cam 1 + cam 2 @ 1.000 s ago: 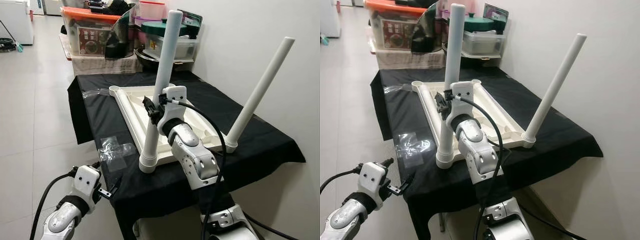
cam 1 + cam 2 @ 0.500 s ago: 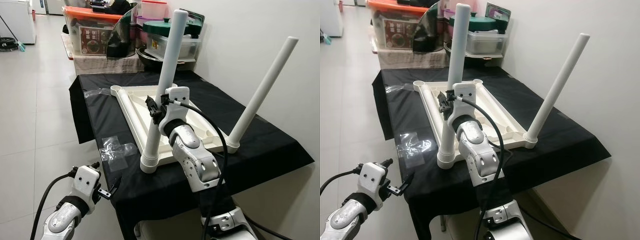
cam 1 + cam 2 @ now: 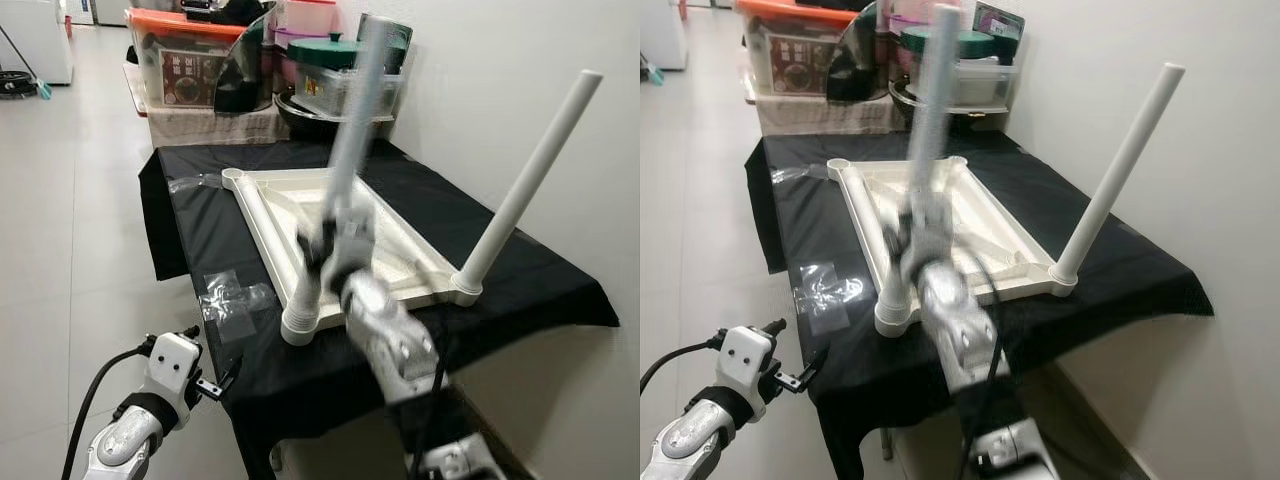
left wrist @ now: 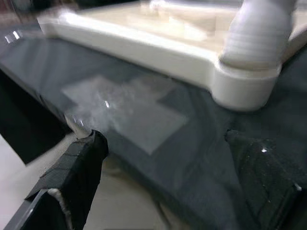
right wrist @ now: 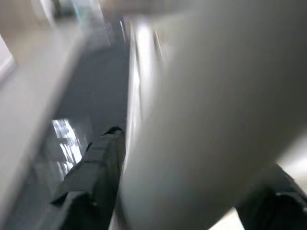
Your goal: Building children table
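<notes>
A white children's tabletop [image 3: 268,205] lies upside down on a black-draped table [image 3: 200,245]. One white leg [image 3: 522,185] stands in its near right corner, leaning right. A second white leg [image 3: 345,165] stands in the near left corner socket [image 3: 298,325] and is motion-blurred. My right gripper [image 3: 325,240] is shut on this leg at mid height; in the right wrist view the leg [image 5: 201,120] sits between the black fingers [image 5: 93,172]. My left gripper [image 3: 215,382] hangs low off the table's front left corner, open and holding nothing, facing the socket [image 4: 247,72].
Crumpled clear plastic wrap [image 3: 232,297] lies on the cloth beside the tabletop. Storage bins [image 3: 185,65] and pots are stacked behind the table. A white wall [image 3: 520,60] runs close along the right. Tiled floor [image 3: 70,200] opens to the left.
The near left leg and my right arm have gone blurry with motion, and the leg's top has swung slightly right. The left arm hangs where it was.
</notes>
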`<state>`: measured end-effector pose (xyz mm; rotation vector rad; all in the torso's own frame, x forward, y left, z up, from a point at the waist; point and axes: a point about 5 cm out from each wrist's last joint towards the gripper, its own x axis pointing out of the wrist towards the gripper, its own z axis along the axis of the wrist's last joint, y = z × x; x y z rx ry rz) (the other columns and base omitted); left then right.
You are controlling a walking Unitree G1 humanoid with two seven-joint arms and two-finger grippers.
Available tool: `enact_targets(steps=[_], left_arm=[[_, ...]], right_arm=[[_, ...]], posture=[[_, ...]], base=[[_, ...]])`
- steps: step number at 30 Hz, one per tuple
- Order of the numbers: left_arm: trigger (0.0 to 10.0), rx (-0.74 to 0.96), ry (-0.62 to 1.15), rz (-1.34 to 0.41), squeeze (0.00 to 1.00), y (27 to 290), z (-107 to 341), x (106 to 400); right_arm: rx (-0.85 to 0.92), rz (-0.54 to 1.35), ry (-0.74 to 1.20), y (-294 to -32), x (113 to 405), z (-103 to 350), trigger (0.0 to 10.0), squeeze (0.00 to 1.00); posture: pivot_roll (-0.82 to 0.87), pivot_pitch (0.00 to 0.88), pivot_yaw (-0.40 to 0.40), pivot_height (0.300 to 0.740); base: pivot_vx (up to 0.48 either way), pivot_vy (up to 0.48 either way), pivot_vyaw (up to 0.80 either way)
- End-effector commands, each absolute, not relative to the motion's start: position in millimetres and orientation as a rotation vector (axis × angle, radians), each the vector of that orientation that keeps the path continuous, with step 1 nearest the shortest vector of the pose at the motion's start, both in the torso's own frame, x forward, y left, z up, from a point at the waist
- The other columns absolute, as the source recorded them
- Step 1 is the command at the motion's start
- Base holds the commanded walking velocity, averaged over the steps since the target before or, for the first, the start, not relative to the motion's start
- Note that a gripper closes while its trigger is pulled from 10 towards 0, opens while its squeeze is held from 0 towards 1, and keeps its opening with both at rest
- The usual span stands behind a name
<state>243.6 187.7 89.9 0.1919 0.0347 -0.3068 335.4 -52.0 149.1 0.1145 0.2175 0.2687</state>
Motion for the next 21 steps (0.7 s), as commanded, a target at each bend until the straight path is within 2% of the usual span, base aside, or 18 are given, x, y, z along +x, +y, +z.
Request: enact_targets(steps=[1, 14, 15, 19, 20, 21], left_arm=[[10.0, 0.2, 0.041, -0.328, 0.0, 184, 87, 244], [10.0, 0.204, 0.045, -0.326, 0.0, 184, 86, 244], [10.0, 0.204, 0.046, -0.323, 0.0, 184, 86, 244], [10.0, 0.207, 0.047, -0.316, 0.0, 185, 85, 244], [10.0, 0.209, 0.049, -0.313, 0.0, 186, 84, 244], [10.0, 0.21, 0.05, -0.309, 0.0, 186, 84, 244]], right_arm=[[0.114, 0.241, 0.194, -55, 337, 155, 10.0, 1.0], [0.174, 0.243, 0.152, -60, 342, 167, 10.0, 1.0], [0.226, 0.246, 0.162, -60, 342, 165, 0.0, 1.0], [0.34, 0.272, 0.202, -57, 341, 161, 0.0, 1.0], [0.379, 0.274, 0.241, -56, 340, 158, 0.0, 0.05], [0.414, 0.268, 0.273, -56, 339, 155, 0.0, 0.0]], posture=[[0.06, 0.0, -0.134, 0.74], [0.06, 0.0, -0.136, 0.74], [0.06, 0.0, -0.136, 0.74], [0.06, 0.0, -0.139, 0.74], [0.06, 0.0, -0.14, 0.74], [0.06, 0.0, -0.142, 0.74]], base=[[0.0, 0.0, 0.0], [0.0, 0.0, 0.0], [0.0, 0.0, 0.0], [0.0, 0.0, 0.0], [0.0, 0.0, 0.0], [0.0, 0.0, 0.0]])
